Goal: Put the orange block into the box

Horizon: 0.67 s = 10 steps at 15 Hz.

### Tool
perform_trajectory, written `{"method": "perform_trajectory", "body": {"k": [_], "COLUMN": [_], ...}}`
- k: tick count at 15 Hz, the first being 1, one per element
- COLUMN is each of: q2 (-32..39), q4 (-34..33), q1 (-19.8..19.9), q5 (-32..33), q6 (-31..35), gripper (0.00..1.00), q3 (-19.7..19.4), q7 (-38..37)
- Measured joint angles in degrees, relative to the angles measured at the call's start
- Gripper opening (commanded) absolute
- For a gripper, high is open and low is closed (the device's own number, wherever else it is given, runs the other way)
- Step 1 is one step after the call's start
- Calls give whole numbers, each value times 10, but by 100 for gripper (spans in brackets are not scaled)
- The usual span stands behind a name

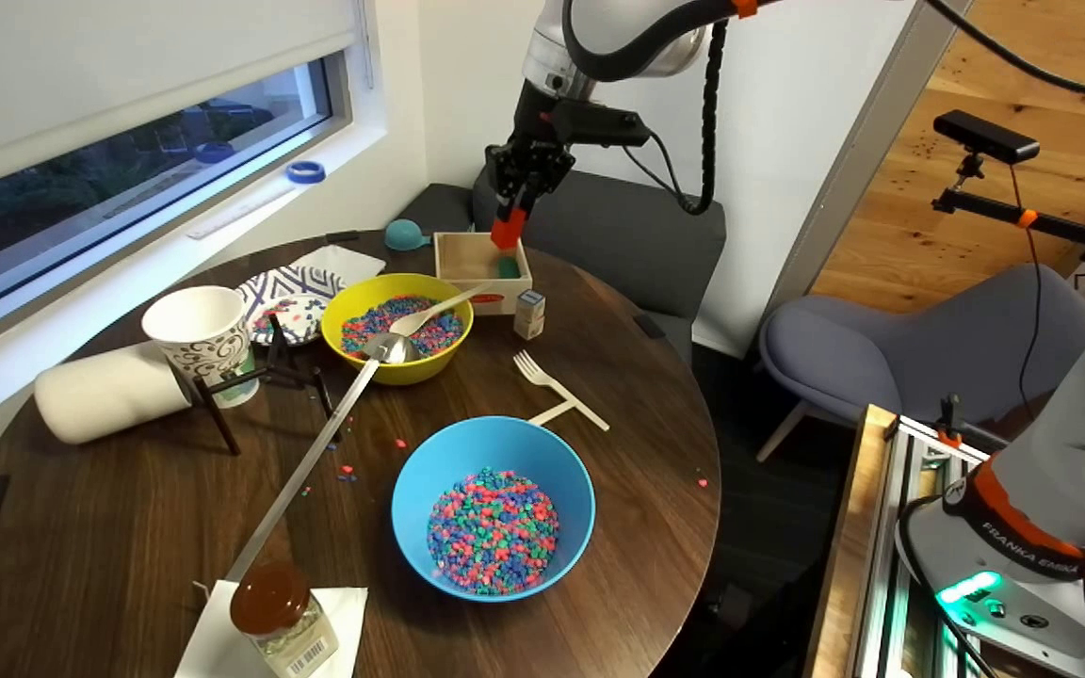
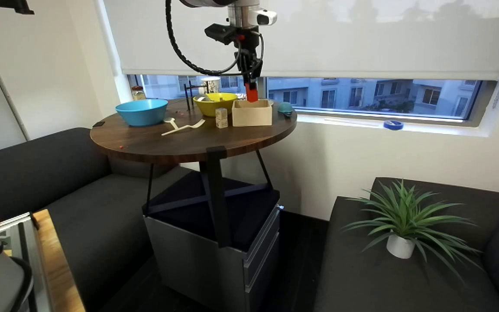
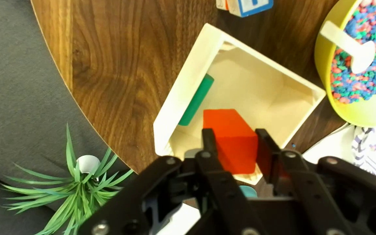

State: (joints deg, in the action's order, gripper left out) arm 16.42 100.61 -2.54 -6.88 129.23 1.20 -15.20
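The orange block [image 3: 235, 143] is held between the fingertips of my gripper [image 3: 235, 133] and looks slightly tilted in the wrist view. It also shows below the fingers in both exterior views [image 1: 508, 229] [image 2: 251, 92]. The gripper [image 1: 517, 196] is shut on it and points down over the box. The light tan wooden box [image 3: 185, 83] stands on the table with its open top facing up, also seen in both exterior views [image 1: 510, 300] [image 2: 252, 114]. The block's lower end is over the opening, close to rim height. The near corner of the box is partly hidden by the fingers.
A green block [image 3: 197, 99] lies inside the box along one wall. The yellow bowl [image 1: 398, 375] with a white spoon stands close beside the box. A letter block [image 1: 529, 314] stands on another side. A teal scoop [image 1: 403, 234] and the table edge are near.
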Motion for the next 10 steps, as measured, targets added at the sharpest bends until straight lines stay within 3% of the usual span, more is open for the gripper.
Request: {"method": "perform_trajectory", "body": {"k": [10], "q2": [118], "q4": [-126], "q1": [0], "q5": [-3], "q6": [-14], "gripper": [9], "q3": [10], "q7": [73]}}
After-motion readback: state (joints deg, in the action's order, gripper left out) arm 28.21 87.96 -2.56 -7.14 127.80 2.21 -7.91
